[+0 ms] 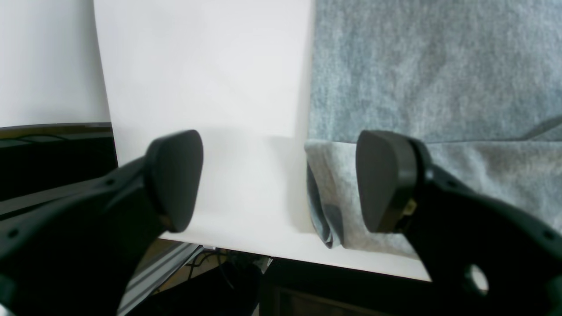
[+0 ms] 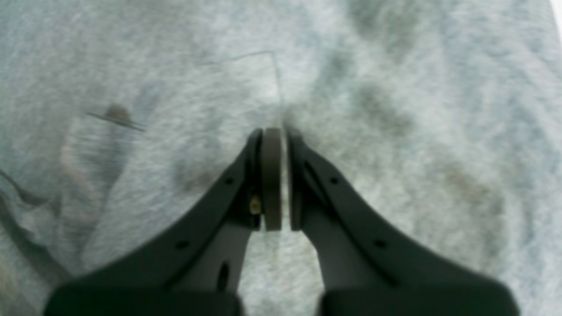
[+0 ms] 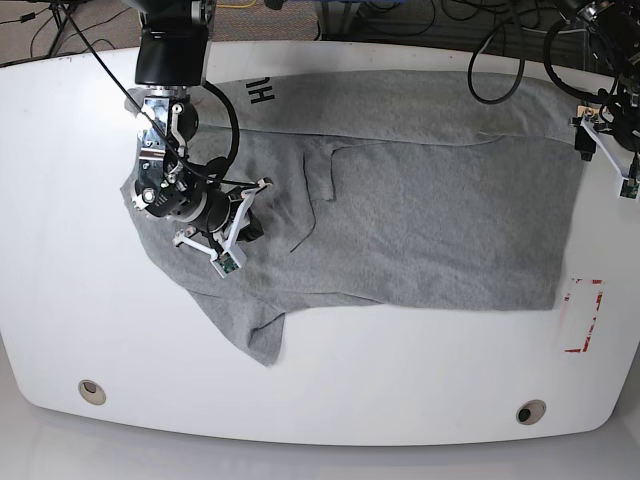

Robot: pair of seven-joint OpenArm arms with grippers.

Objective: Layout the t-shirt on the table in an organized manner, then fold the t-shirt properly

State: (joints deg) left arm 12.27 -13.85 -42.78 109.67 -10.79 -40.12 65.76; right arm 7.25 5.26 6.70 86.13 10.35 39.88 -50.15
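The t-shirt (image 3: 420, 215), heather grey, lies spread across the centre of the table (image 3: 90, 320), its long axis running from 9 o'clock to 3 o'clock in the base view. The body portion is partly folded over itself: a straight lower edge runs along the 6 o'clock side, and a fold line crosses the upper part. Black lettering (image 3: 263, 94) shows at the 11 o'clock corner of the garment. A sleeve (image 3: 262, 340) projects toward 7 o'clock, away from the main body. The fabric on the 9 o'clock side is creased and bunched.

The right gripper (image 2: 275, 140) is positioned over the 9 o'clock part of the t-shirt. In the right wrist view its jaws are drawn together to a narrow slit above the grey cloth; that view is blurred, and whether fabric is pinched between them cannot be told.

The left gripper (image 1: 279, 180) is located at the 3 o'clock edge of the t-shirt. In the left wrist view its jaws stand wide apart, with bare table and the garment's folded corner (image 1: 325, 197) between them. One pad (image 1: 382, 180) sits over the cloth; the other (image 1: 175, 175) sits over the white surface. Nothing is held.

Outward from the garment, the white table carries a red-and-white rectangular mark (image 3: 583, 315) at 4 o'clock and two round metal grommets, one (image 3: 92, 391) at 7 o'clock and one (image 3: 530, 411) at 5 o'clock. Black cables (image 3: 505, 45) hang at the 1 o'clock edge.
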